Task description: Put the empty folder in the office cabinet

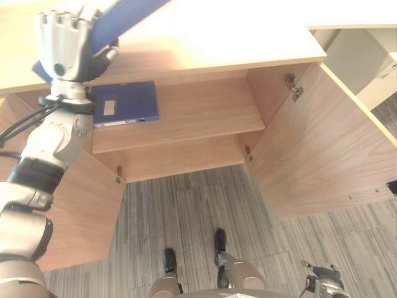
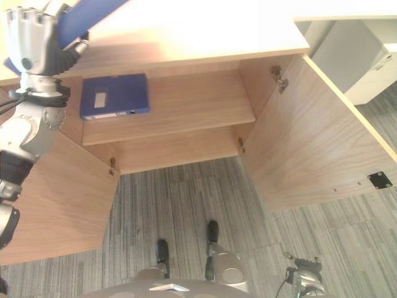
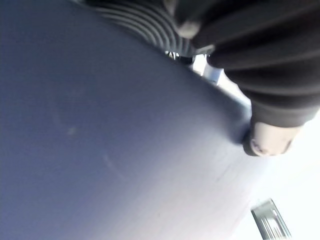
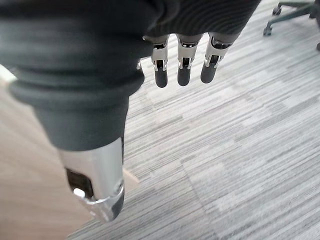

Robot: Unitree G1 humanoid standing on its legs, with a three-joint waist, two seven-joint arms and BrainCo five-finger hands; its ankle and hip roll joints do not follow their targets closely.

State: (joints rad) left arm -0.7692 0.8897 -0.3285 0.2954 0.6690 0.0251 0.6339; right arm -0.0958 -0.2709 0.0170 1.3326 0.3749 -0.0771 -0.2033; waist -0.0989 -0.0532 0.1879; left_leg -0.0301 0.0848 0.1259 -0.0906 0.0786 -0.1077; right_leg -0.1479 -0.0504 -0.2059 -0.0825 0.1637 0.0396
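— What's around you?

— Grey striped carpet (image 1: 186, 211) below, and a low wooden office cabinet (image 1: 186, 56) in front of me with both doors swung wide, so the shelf (image 1: 198, 115) inside is open to reach.

— Where's the folder?

— My left robot hand (image 1: 65, 43) has it: the blue folder (image 1: 124, 18) is up over the cabinet's top, tilted, one end sticking out past my knuckles. My fingers and thumb (image 3: 270, 135) are curled round it, the thumb pressed on the cover. I'd say I hold it high and slanted to clear the top edge before bringing it down to the shelf.

— And the other robot hand?

— My right robot hand (image 4: 182, 65) hangs low over the carpet, fingers relaxed and straight, holding nothing. It looks idle, kept out of the way.

— How many folders do you count?

— Two. The one I hold, and a second blue folder (image 2: 115, 96) lying flat at the shelf's left end. Two doors, one shelf.
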